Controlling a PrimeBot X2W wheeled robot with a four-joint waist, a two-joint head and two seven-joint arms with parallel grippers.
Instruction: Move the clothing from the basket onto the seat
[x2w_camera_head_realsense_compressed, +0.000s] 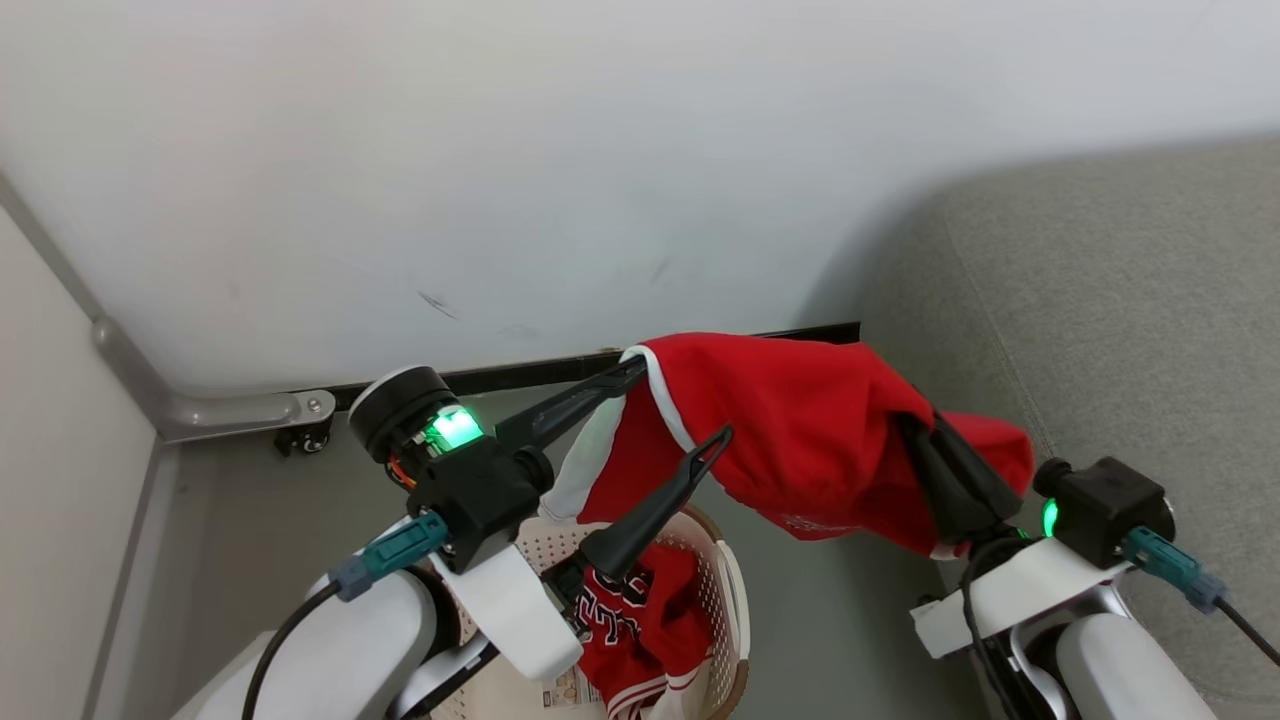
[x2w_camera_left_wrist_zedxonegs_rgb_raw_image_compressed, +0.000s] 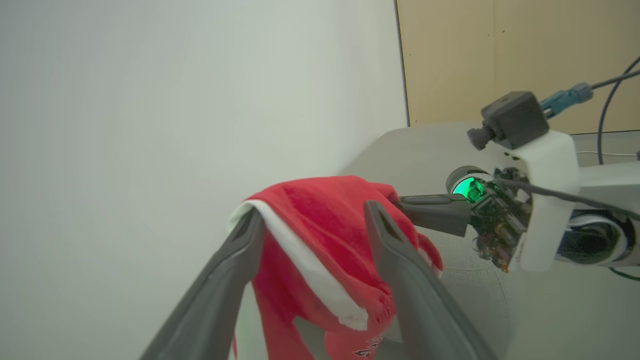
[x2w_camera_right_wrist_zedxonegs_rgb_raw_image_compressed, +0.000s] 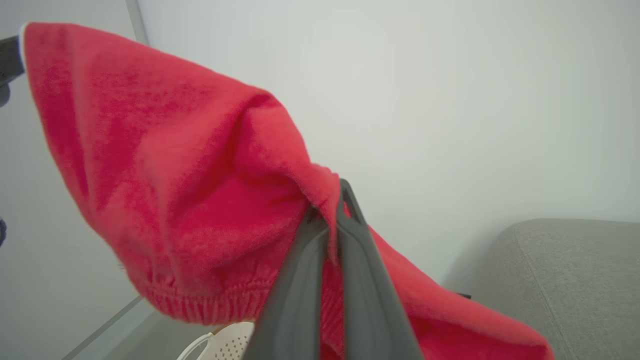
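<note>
Red knit with white trim, the plain garment (x2w_camera_head_realsense_compressed: 810, 430) hangs stretched across the middle of the head view, clear of the basket (x2w_camera_head_realsense_compressed: 738, 610) at lower centre, where the numbered jersey (x2w_camera_head_realsense_compressed: 640, 620) lies. We judge it is held high at both ends so that it clears the rim on its way to the grey seat (x2w_camera_head_realsense_compressed: 1130, 300) at the right. Our right gripper (x2w_camera_right_wrist_zedxonegs_rgb_raw_image_compressed: 330, 200) is clamped on a fold. Its own wrist view shows this plainly, while the head view buries those tips in cloth. Our left gripper (x2w_camera_head_realsense_compressed: 682, 400) stands spread, the trimmed hem hooked over its fingers rather than pinched, as the left wrist view confirms.
</note>
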